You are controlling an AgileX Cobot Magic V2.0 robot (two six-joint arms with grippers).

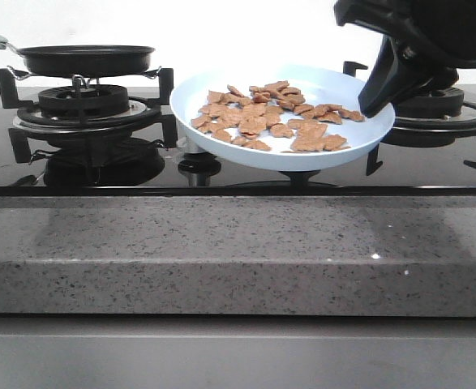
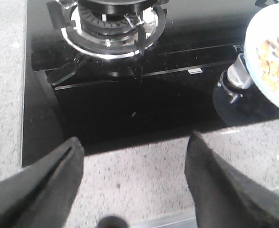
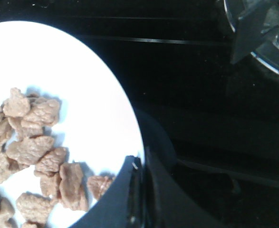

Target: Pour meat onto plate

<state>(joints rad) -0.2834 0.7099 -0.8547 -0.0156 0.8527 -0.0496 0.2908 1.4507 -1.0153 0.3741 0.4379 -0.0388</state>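
Note:
The pale light-blue plate point(image 1: 221, 142) hangs tilted above the black hob, its right side lower. The reddish-brown meat point(image 1: 270, 117) lies spread on it. My right gripper point(image 1: 377, 104) is shut on the plate's right rim and holds it up. In the right wrist view the plate point(image 3: 82, 80) and the meat point(image 3: 34, 152) fill the left half, and the gripper point(image 3: 141, 164) pinches the rim. My left gripper point(image 2: 134, 142) is open and empty over the speckled counter edge; the plate point(image 2: 253, 33) with meat point(image 2: 278, 61) shows at that view's right edge.
A black frying pan point(image 1: 86, 58) sits on the left burner point(image 1: 83, 101). A second burner point(image 1: 440, 109) stands behind the plate at right. A hob knob point(image 2: 235, 78) sits under the plate. The grey speckled counter point(image 1: 238, 251) runs along the front.

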